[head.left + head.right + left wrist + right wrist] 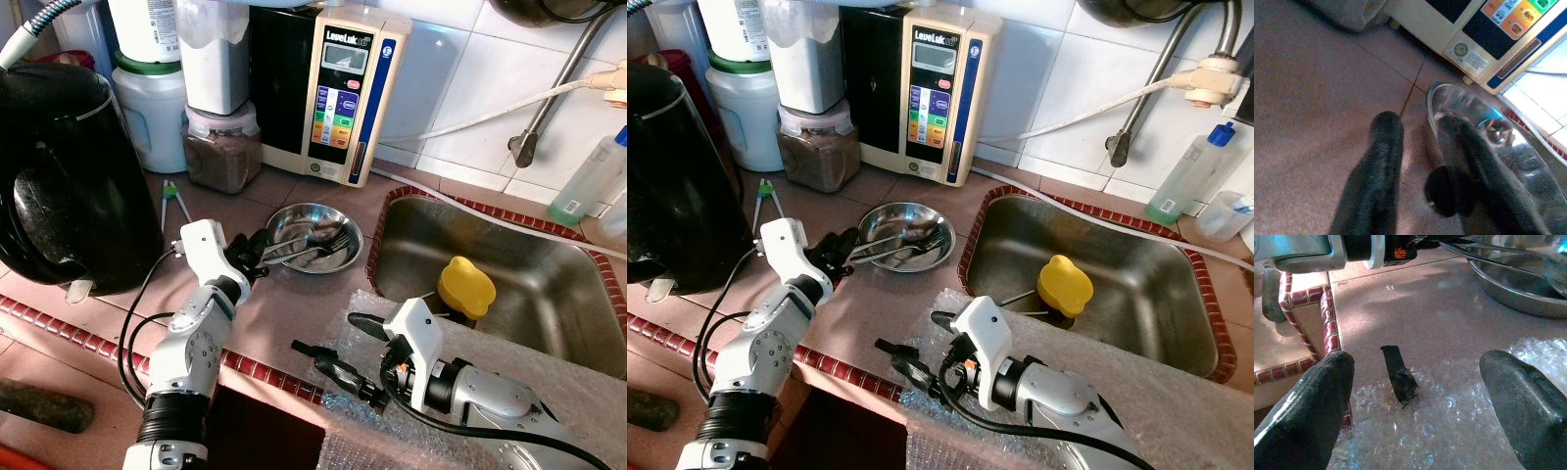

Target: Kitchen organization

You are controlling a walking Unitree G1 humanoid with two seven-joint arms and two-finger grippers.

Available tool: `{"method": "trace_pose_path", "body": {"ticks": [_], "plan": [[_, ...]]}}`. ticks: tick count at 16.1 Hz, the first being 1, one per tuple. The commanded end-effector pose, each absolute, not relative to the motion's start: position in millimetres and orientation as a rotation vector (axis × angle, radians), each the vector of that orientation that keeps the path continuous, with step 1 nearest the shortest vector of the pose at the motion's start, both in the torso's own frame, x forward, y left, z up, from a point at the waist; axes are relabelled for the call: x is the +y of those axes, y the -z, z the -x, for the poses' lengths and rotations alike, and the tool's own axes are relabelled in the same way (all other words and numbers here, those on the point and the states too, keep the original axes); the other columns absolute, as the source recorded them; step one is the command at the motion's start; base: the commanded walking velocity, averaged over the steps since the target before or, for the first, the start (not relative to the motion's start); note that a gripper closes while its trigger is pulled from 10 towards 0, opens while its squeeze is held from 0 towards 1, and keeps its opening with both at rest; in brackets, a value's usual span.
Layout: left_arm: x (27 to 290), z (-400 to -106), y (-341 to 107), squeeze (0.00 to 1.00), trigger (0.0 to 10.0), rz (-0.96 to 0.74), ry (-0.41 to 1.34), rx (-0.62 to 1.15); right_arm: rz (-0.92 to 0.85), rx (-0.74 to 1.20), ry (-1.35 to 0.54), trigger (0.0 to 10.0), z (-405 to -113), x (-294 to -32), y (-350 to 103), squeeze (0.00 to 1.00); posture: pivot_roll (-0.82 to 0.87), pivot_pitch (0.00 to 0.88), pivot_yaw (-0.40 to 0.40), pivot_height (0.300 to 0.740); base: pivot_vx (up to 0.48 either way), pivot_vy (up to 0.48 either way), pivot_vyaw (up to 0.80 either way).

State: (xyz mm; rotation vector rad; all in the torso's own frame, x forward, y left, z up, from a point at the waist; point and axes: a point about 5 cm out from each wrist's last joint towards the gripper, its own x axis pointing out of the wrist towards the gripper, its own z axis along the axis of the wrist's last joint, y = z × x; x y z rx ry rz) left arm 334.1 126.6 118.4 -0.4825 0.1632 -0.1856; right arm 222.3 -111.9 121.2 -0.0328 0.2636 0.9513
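Note:
A round steel bowl [294, 211] with a fork [331, 243] and other cutlery in it sits on the brown counter, left of the sink. My left gripper [257, 257] is at the bowl's left rim [1449, 93]. It is open, with one finger [1378, 161] on the counter outside and the other over the rim. My right gripper [324, 332] is open low over a sheet of bubble wrap [509, 352] at the counter's front edge. Between its fingers [1317, 401] lies a crumpled scrap of black tape [1399, 377].
A black kettle [59, 166] stands at the left. Jars [223, 147] and a water ioniser [338, 93] line the back wall. Green tongs [171, 201] lie near the jars. The steel sink [529, 245] on the right holds a yellow object [466, 284].

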Motion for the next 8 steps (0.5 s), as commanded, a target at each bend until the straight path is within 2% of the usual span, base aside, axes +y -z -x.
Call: {"method": "trace_pose_path", "body": {"ticks": [1,8], "plan": [[123.2,-335.5,-116.5,0.00,0.0,0.496,0.183,0.190,0.043,0.261,-0.946,10.0,-223.5,-113.5,-122.5,0.00,0.07,0.000,-0.073,0.740,0.000,0.000,0.00],[126.8,-340.5,-122.1,0.00,0.0,0.540,0.150,0.185,0.046,0.262,-0.942,10.0,-224.0,-113.5,-121.5,0.00,0.07,0.000,-0.072,0.740,0.000,0.000,0.00]]}}
